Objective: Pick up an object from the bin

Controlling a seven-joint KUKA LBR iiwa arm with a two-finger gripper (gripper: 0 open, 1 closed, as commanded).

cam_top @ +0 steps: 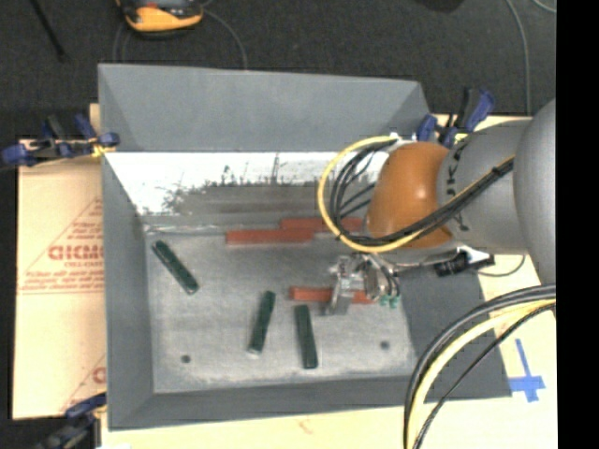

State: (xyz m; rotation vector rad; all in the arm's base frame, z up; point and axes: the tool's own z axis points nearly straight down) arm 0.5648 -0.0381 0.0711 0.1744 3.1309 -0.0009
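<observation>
Grey metal bin (129, 325) fills the middle of the frame, w/ the arm coming in from the right. Its rounded orange wrist cover (407, 193) and looped yellow/black cables (337, 190) sit right of centre. The gripper (350, 291) is low in the bin, just right of centre, at the right end of a short flat red-orange bar (307, 295) lying approx. horizontal on the floor. Can't tell if the gripper is released or clenched, nor if it's actually touching the bar.

Other bits, well spread out:
- Long thin red-orange strip (267, 238) along the back of the floor, w/ a shorter red-orange piece (301, 224) just above its right end.
- Dark green flat stick (305, 337) just below the short red bar, near upright in frame.
- 2nd dark green stick (261, 323) left of it, slightly tilted.
- 3rd dark green stick (175, 267) at left, lying diagonally.
</observation>
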